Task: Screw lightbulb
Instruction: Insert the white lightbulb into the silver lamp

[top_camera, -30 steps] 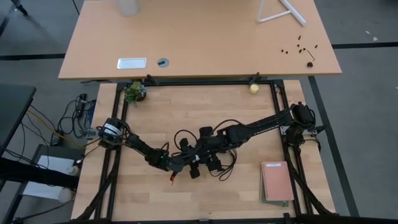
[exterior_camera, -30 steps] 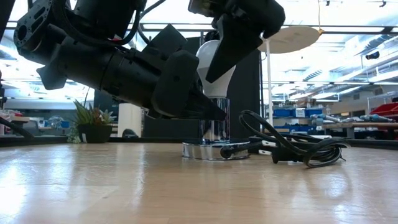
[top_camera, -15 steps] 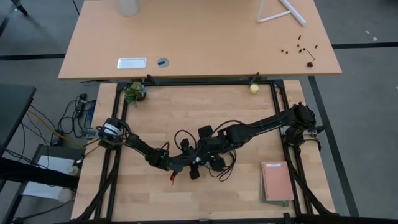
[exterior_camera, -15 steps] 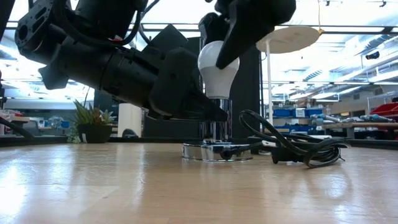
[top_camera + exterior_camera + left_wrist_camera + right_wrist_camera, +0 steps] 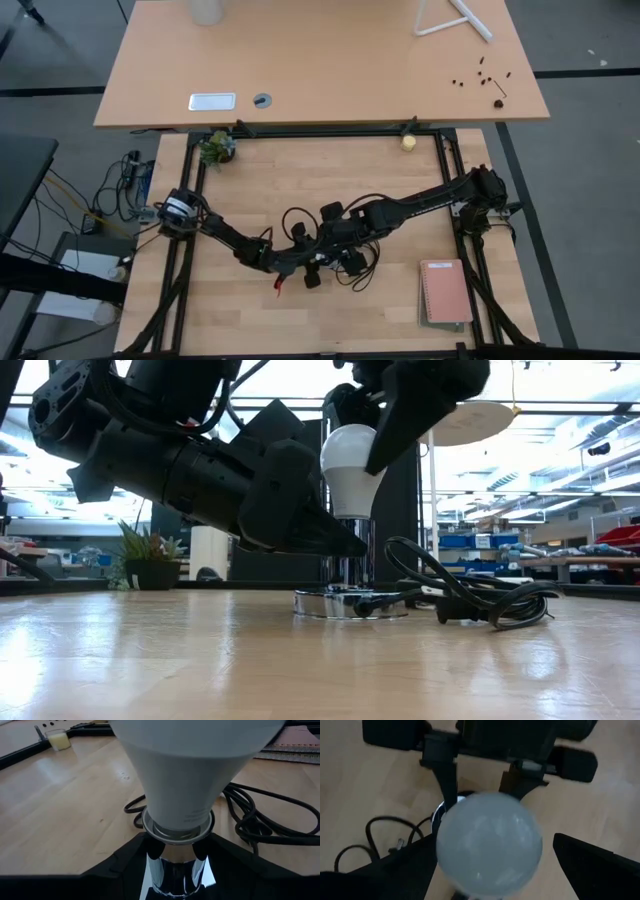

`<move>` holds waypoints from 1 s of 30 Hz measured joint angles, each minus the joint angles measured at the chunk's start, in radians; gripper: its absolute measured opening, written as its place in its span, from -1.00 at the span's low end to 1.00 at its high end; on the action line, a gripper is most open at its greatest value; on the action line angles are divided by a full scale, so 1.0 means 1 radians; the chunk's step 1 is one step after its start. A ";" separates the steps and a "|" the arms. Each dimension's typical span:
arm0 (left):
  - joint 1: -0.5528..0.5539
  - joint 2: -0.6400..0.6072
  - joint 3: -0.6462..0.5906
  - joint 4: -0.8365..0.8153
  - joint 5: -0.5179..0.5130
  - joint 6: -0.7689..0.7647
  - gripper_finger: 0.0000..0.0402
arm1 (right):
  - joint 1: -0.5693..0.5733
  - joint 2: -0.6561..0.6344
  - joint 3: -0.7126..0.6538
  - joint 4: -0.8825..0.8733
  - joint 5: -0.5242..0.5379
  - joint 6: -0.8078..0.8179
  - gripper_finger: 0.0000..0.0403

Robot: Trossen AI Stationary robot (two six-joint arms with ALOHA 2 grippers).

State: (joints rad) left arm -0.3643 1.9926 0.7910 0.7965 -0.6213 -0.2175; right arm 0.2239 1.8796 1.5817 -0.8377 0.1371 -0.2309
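Observation:
The white lightbulb [image 5: 350, 470] stands upright with its screw base in the chrome socket [image 5: 345, 555], whose round base disc [image 5: 350, 603] rests on the wooden table. My left gripper [image 5: 175, 862] reaches in level from the table's left and is shut on the socket. My right gripper [image 5: 495, 840] hangs over the bulb, pointing down, and is open. Its fingers [image 5: 590, 865] stand on either side of the bulb's globe [image 5: 490, 847], with a strip of table showing between one finger and the globe. In the high view both grippers [image 5: 318, 262] hide bulb and socket. My left gripper pinches the socket's upright chrome stem [image 5: 175, 875] between its two fingers, just below the collar that takes the bulb. The fingers come level from the table's left and lie across the stem. The socket stands upright with its base disc on the table.
The socket's black cord [image 5: 470, 595] lies coiled on the table beside the disc. A pink notebook [image 5: 445, 292] lies at the near right. A small plant [image 5: 215, 147] and a yellowish candle in a clear glass sit at the far edge.
My right gripper has turned about the upright bulb: in the low view its near finger has swept from across the bulb's front to the bulb's upper right. The bulb and socket have stayed upright in place, and my left gripper has kept its hold.

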 joint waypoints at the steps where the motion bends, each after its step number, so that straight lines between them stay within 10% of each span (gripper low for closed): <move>1: 0.003 0.000 0.000 0.000 0.006 0.000 0.01 | 0.002 0.008 0.012 -0.016 0.000 0.002 0.96; 13: 0.006 0.000 -0.002 0.000 0.028 -0.001 0.01 | 0.032 0.246 0.343 -0.344 0.001 -0.082 0.96; 30: 0.007 0.002 -0.002 0.013 0.088 0.000 0.01 | 0.045 0.263 0.348 -0.342 0.045 -0.331 0.76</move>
State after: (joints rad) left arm -0.3569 1.9942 0.7891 0.8094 -0.5332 -0.2173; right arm 0.2691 2.1429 1.9301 -1.1801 0.1822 -0.5620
